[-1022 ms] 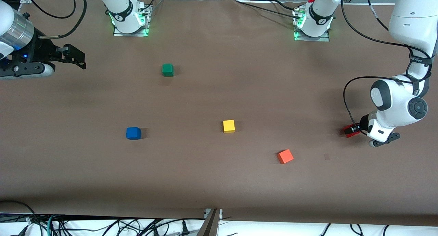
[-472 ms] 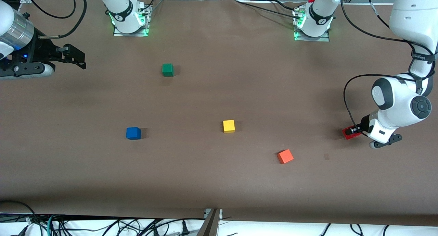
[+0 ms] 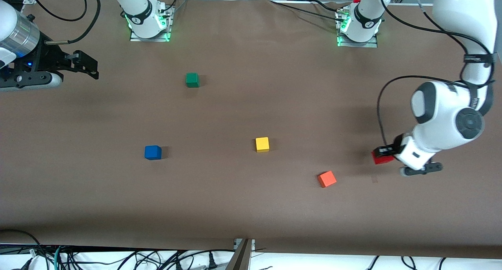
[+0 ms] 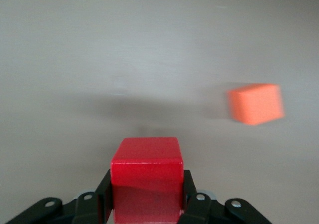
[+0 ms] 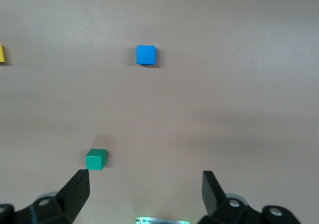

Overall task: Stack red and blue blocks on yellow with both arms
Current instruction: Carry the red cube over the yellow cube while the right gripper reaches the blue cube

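Observation:
The red block (image 3: 379, 158) (image 4: 147, 169) hangs a little above the table at the left arm's end, with my left gripper (image 3: 382, 154) (image 4: 147, 196) shut on its sides. The yellow block (image 3: 262, 144) (image 5: 1, 53) rests near the table's middle. The blue block (image 3: 153, 152) (image 5: 145, 55) sits beside it toward the right arm's end. My right gripper (image 3: 88, 66) (image 5: 144, 186) waits open and empty, high over the right arm's end of the table.
An orange cube (image 3: 326, 179) (image 4: 255, 103) lies between the held red block and the yellow one, nearer the front camera. A green cube (image 3: 192, 80) (image 5: 95, 159) sits farther from the camera than the blue block. Brown table cloth (image 3: 251, 207) surrounds them.
My left gripper finished closing on the red block, raised it off the table and carried it toward the table's middle. The right arm has not moved.

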